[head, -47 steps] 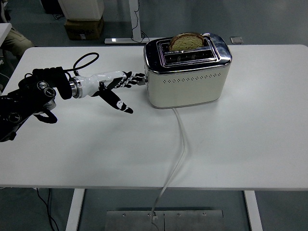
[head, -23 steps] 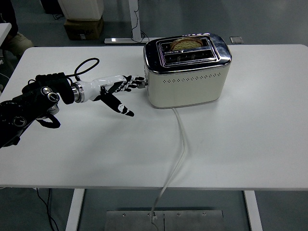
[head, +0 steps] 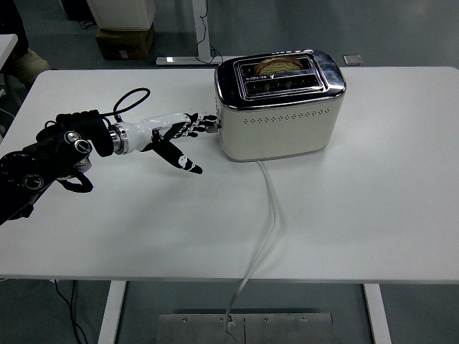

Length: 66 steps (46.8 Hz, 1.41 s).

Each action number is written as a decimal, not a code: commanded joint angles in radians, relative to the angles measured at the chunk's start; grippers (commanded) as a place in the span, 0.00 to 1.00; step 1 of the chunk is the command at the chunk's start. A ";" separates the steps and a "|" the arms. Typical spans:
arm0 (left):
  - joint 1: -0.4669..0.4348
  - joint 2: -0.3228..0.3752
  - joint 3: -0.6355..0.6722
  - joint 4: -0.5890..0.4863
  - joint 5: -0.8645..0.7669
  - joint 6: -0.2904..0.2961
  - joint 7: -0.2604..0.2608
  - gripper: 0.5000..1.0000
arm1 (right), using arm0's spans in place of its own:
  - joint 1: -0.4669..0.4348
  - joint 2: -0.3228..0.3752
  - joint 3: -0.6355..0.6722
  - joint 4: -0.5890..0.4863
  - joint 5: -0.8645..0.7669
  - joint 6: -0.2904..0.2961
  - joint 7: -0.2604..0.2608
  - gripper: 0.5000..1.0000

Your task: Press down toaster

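Observation:
A cream and chrome toaster [head: 280, 107] stands at the back middle of the white table [head: 358, 201]. A slice of bread [head: 280, 66] sits low in its far slot, only its top edge showing. My left hand [head: 183, 136] reaches in from the left, fingers spread, with the fingertips [head: 204, 125] resting on the grey lever [head: 213, 122] at the toaster's left end. The thumb [head: 185, 163] points down towards the table. The hand holds nothing. My right arm does not show.
A white power cord [head: 264, 229] runs from the toaster's front over the table's near edge. A black cable loop [head: 129, 97] arches over my left forearm. A cardboard box [head: 125, 39] and table legs stand on the floor behind.
The bread has sunk from standing high out of the slot to almost flush. My left hand has dropped slightly with the lever and the arm has shifted a little right.

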 commanded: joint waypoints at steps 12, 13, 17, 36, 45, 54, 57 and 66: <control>0.015 0.001 0.000 0.002 0.002 0.018 0.000 1.00 | -0.002 0.000 0.000 0.000 0.000 -0.001 0.000 1.00; 0.019 0.001 0.000 0.002 0.002 0.018 0.000 1.00 | -0.002 0.000 0.000 0.000 0.000 -0.001 0.000 1.00; 0.022 0.003 0.000 0.002 0.002 0.018 0.000 1.00 | -0.002 0.000 0.000 0.000 0.000 -0.001 0.000 1.00; 0.033 0.023 -0.001 0.002 -0.006 0.018 0.000 1.00 | 0.000 0.000 0.000 0.000 0.000 -0.001 0.000 1.00; 0.038 0.060 -0.001 0.000 -0.011 0.018 0.000 1.00 | 0.000 0.000 0.000 0.000 0.000 -0.001 0.000 1.00; 0.061 0.112 -0.003 0.000 -0.029 0.018 -0.001 1.00 | 0.000 0.000 0.000 0.000 0.000 -0.001 0.000 1.00; 0.068 0.136 -0.003 0.000 -0.049 0.018 -0.001 1.00 | 0.000 0.000 0.000 0.000 0.000 -0.001 0.000 1.00; 0.035 0.167 -0.008 0.000 -0.156 0.025 -0.001 1.00 | 0.002 0.000 0.000 0.000 0.000 -0.001 0.000 1.00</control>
